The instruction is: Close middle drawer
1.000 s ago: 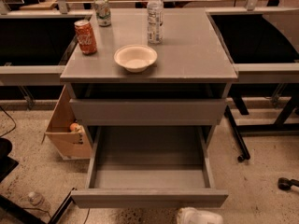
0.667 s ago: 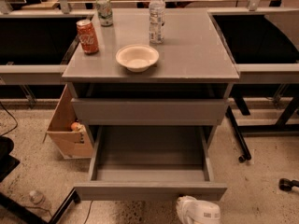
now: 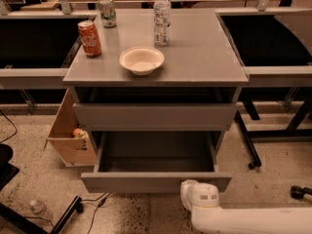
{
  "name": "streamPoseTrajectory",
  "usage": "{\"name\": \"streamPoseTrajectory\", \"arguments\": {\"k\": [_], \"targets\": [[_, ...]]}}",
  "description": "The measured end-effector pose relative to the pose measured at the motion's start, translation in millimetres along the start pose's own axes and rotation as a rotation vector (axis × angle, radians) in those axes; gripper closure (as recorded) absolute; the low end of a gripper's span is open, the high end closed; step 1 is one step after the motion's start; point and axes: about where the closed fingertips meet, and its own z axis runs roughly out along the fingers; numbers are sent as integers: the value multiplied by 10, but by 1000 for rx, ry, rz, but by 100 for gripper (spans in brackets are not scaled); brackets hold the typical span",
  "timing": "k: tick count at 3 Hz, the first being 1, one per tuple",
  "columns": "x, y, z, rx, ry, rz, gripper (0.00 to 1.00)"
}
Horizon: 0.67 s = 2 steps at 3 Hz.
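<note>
White gripper [image 3: 197,195] sits low at the near edge, right against the middle drawer [image 3: 156,182] front; whether it is spread or pressed together, cannot tell. Drawer runs left and beyond it, pulled out, grey inside showing. Above and farther: uppermost drawer front [image 3: 156,116]. Farther still, on the tabletop [image 3: 209,57]: bowl [image 3: 141,60], red can [image 3: 90,38], bottle [image 3: 162,16], green can [image 3: 107,11].

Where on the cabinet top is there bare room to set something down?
Bare: the cabinet top right of the water bottle and bowl. Crowded: the left rear, with the red can and green can. The pincer is low, at the middle drawer front.
</note>
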Motion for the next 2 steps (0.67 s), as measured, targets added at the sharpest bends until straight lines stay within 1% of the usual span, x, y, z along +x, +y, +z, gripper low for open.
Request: {"name": "streamPoseTrajectory", "arguments": {"k": [1,2], "targets": [[-27,36,-37,-45,1,30,100],[-25,13,-27,-39,1,29,100]]}}
